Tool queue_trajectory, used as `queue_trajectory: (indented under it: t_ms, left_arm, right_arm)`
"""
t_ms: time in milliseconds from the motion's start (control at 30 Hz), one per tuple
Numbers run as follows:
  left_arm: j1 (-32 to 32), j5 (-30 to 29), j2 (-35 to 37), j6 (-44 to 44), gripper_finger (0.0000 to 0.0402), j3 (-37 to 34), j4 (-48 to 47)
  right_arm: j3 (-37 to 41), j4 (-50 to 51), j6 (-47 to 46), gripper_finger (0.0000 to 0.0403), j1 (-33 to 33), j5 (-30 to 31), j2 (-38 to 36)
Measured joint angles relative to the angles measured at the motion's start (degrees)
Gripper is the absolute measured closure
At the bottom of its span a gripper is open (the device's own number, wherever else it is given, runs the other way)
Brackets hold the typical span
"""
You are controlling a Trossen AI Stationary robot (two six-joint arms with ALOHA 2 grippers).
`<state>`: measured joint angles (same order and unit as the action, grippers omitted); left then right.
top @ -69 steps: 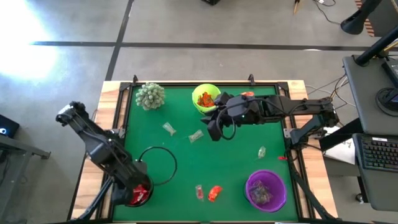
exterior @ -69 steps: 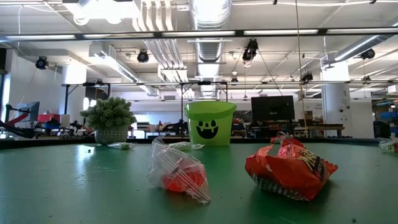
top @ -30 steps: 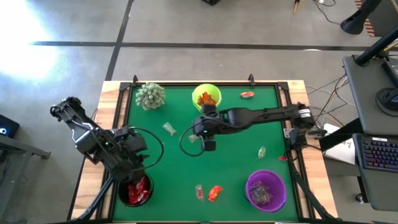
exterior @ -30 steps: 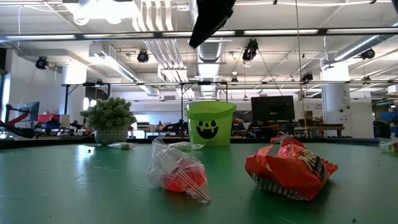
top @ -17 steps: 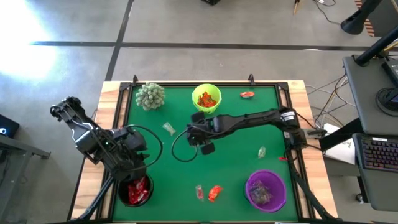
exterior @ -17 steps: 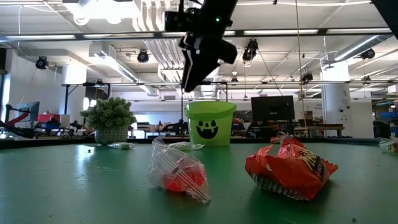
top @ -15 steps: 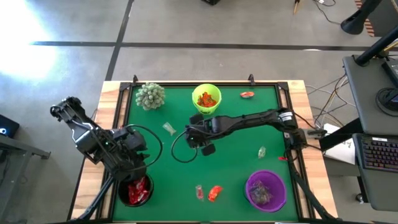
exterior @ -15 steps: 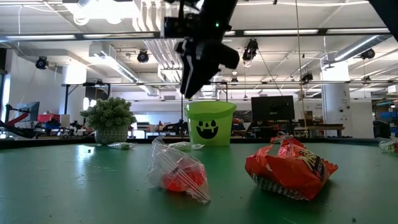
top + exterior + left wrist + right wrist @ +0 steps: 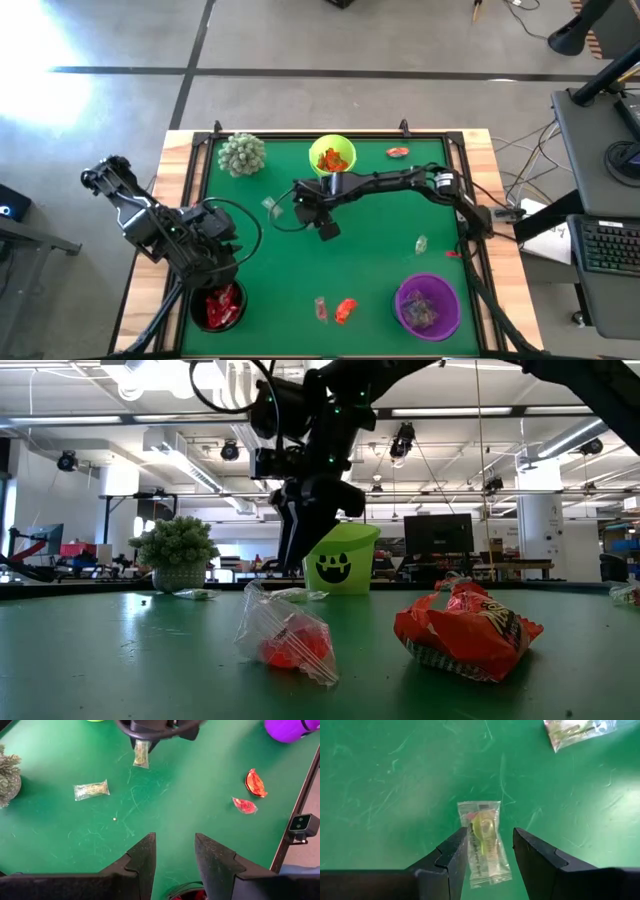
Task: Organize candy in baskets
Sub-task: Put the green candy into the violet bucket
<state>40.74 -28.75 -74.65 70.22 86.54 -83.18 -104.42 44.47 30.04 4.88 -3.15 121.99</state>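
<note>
My right gripper (image 9: 490,836) is open and points down over the middle of the table (image 9: 311,213). Its fingers stand on either side of a pale clear-greenish candy (image 9: 484,837) that lies flat on the green mat, and in the low view its tips (image 9: 292,565) hang just above the mat. My left gripper (image 9: 175,847) is open and waits above the black basket (image 9: 217,308), which holds red candy. The lime green basket (image 9: 332,157) holds orange candy. The purple basket (image 9: 428,305) also holds candy.
Loose candies lie on the mat: a pale one (image 9: 270,207) left of my right gripper, another pale one (image 9: 421,243), red ones (image 9: 345,310) (image 9: 398,152) and a clear-red one (image 9: 320,308). A spiky plant (image 9: 242,153) stands at the far left corner.
My right gripper has moved toward the table's left and come down over the pale candy in the middle of the table, from high above the mat to just above it. The candy has stayed where it was.
</note>
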Motion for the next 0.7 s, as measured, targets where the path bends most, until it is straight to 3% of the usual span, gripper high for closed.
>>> queue_trajectory:
  t_ms: [200, 700]
  left_arm:
    - [0.0, -1.3, 0.0, -0.5, 0.0284, 0.0, 0.0]
    - [0.0, -1.3, 0.0, -0.5, 0.0284, 0.0, -0.1]
  right_arm:
    - [-0.1, -1.7, -0.6, 0.0253, 2.4, -4.5, 0.7]
    - [-0.1, -0.7, -2.6, 0.0266, 3.3, -7.4, 5.5]
